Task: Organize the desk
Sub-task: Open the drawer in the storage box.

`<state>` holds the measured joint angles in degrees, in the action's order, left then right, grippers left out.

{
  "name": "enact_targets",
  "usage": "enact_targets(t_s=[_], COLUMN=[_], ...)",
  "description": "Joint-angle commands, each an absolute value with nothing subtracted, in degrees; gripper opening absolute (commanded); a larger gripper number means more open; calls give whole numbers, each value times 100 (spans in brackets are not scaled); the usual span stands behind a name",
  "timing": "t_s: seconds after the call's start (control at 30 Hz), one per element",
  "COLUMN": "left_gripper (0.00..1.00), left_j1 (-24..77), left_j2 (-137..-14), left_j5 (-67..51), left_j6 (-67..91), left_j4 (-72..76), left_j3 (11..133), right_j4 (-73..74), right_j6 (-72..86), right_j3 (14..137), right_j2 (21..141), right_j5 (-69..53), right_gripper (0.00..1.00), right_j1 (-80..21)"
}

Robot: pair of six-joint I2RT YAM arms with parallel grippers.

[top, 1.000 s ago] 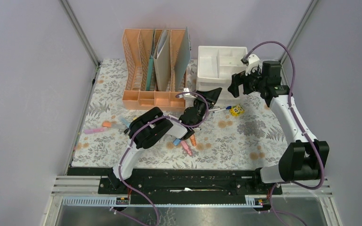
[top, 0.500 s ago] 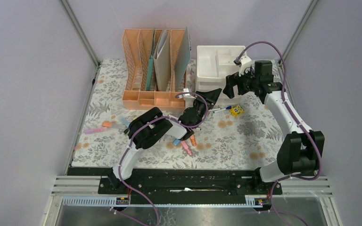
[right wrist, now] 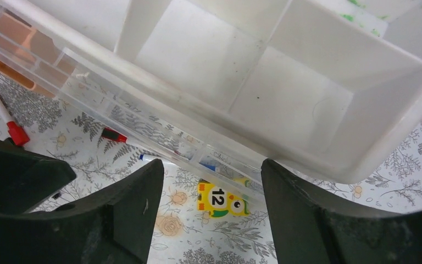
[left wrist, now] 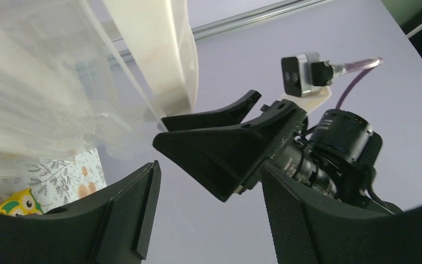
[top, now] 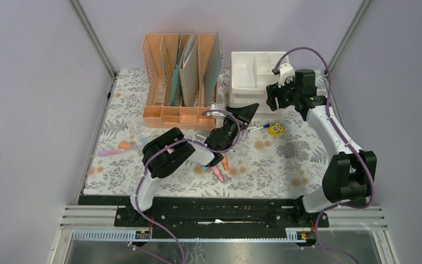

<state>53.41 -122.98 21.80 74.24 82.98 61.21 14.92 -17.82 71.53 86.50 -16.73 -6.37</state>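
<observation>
The desk [top: 286,159] is covered with a fern-and-flower cloth. My left gripper [top: 245,113] is raised at the lower front of the white drawer unit [top: 255,77], open, with nothing between its fingers. In its own view it [left wrist: 209,220] looks up at the right gripper's black fingers. My right gripper [top: 273,98] hovers at the unit's front right, open and empty. Seen from the right wrist, that gripper [right wrist: 211,181] is above a yellow owl tile [right wrist: 218,199] marked 12, which lies on the cloth [right wrist: 198,247] by the unit's clear drawer [right wrist: 159,132].
A peach file rack [top: 181,82] holding folders stands at the back left of the drawer unit. Several markers lie around [top: 220,168] and at the left [top: 110,152]. A red-capped marker [right wrist: 3,115] lies near the drawer. The owl tile [top: 276,129] sits just in front of the unit.
The right arm has moved only slightly, its gripper staying at the drawer unit's front right. The left arm's elbow has shifted slightly left.
</observation>
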Motion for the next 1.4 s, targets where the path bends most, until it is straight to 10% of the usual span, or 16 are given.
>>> enact_targets(t_s=[0.0, 0.5, 0.97, 1.37], left_gripper=[73, 79, 99, 99], left_j1=[5363, 5213, 4922, 4848], left_j2=[-11883, -9659, -4953, -3193], left_j5=[1946, 761, 842, 691], left_j6=[7439, 5775, 2576, 2799], left_j4=[9182, 8322, 2880, 1872], left_j3=[5857, 3198, 2092, 1432], right_j4=[1718, 3559, 4386, 4657], right_j6=[-2240, -4191, -6478, -6421], right_j3=[7522, 8399, 9255, 9873], right_j2=[8472, 8973, 9325, 10248], right_j5=[-1754, -3199, -3522, -2888], right_gripper=[73, 73, 92, 74], right_j1=[-623, -617, -852, -1132])
